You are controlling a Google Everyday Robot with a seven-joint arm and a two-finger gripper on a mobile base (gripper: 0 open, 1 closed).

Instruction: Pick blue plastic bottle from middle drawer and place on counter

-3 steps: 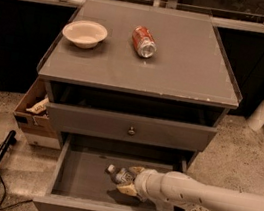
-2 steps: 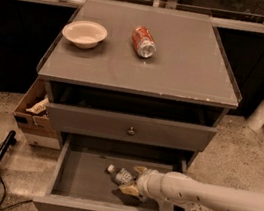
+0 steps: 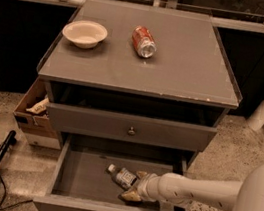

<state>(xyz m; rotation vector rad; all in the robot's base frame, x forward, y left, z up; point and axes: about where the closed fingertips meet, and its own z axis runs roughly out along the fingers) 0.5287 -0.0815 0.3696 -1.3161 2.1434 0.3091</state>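
Not yet lifted: blue plastic bottle (image 3: pixel 120 175), flat on the floor of the open middle drawer (image 3: pixel 84 176), lower centre of frame. Around its base, gripper (image 3: pixel 136 184), fingers (image 3: pixel 131 195) spread either side. Ahead: closing, lifting, setting down on counter (image 3: pixel 179 70), upper frame.

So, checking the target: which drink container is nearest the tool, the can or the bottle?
The blue plastic bottle, lying in the open middle drawer right at the tool; the red can lies up on the counter.
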